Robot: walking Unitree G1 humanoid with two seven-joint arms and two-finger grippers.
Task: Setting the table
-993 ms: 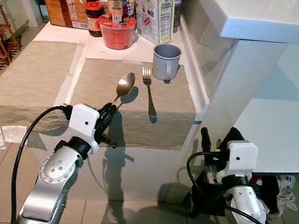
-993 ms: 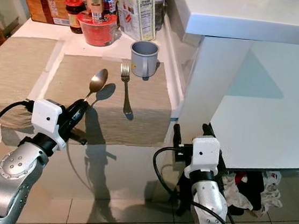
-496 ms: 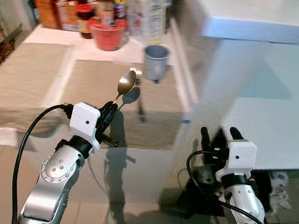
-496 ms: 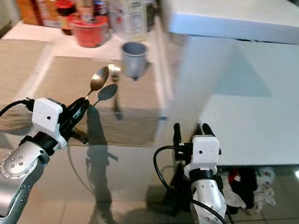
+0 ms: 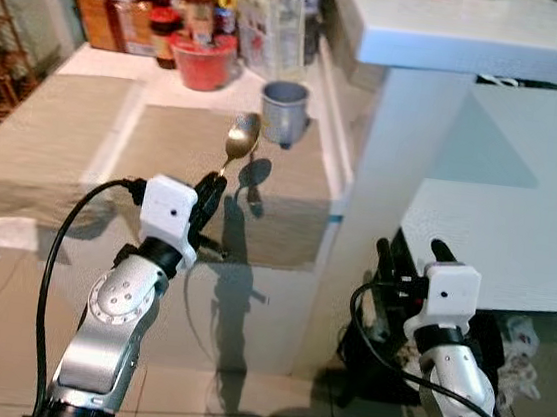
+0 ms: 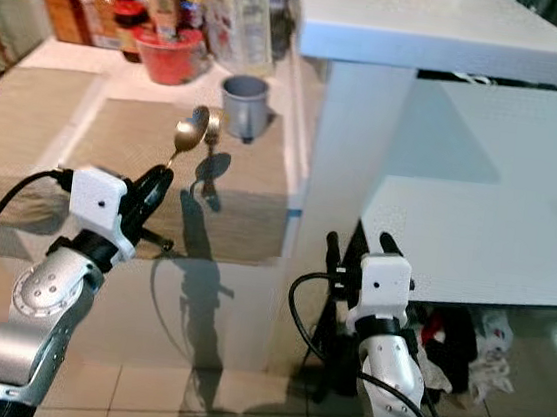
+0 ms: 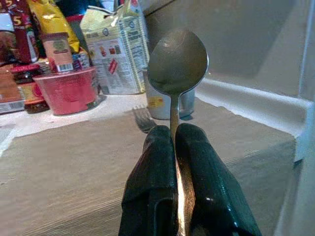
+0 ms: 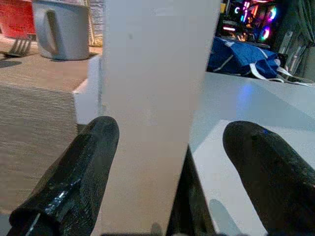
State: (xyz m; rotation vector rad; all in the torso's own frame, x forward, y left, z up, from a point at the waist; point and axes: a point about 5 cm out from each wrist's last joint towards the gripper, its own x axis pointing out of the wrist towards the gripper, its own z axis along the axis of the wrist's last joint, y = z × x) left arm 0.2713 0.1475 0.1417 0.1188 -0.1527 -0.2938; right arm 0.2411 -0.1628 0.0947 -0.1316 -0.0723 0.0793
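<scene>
My left gripper (image 5: 209, 189) is shut on the handle of a metal spoon (image 5: 240, 136), which points up and forward over the near part of a beige placemat (image 5: 178, 162). In the left wrist view the spoon's bowl (image 7: 178, 61) stands above the two closed fingers (image 7: 194, 162). A fork (image 7: 143, 119) lies on the mat beyond it, in front of a grey mug (image 5: 284, 111) at the mat's far right corner. My right gripper (image 5: 410, 256) hangs open and empty, low beside the white pillar (image 8: 152, 98).
A red bowl (image 5: 203, 62), jars, and a carton (image 5: 270, 21) crowd the back of the table. A second placemat (image 5: 45, 142) lies to the left. A tall white counter (image 5: 480, 30) and a lower white surface (image 5: 519, 216) stand on the right. Clothes (image 5: 523, 357) lie on the tiled floor.
The camera has moved, so the table now sits further left and further off. My left gripper still holds the spoon, now a little higher and nearer the mug. The right gripper stays open.
</scene>
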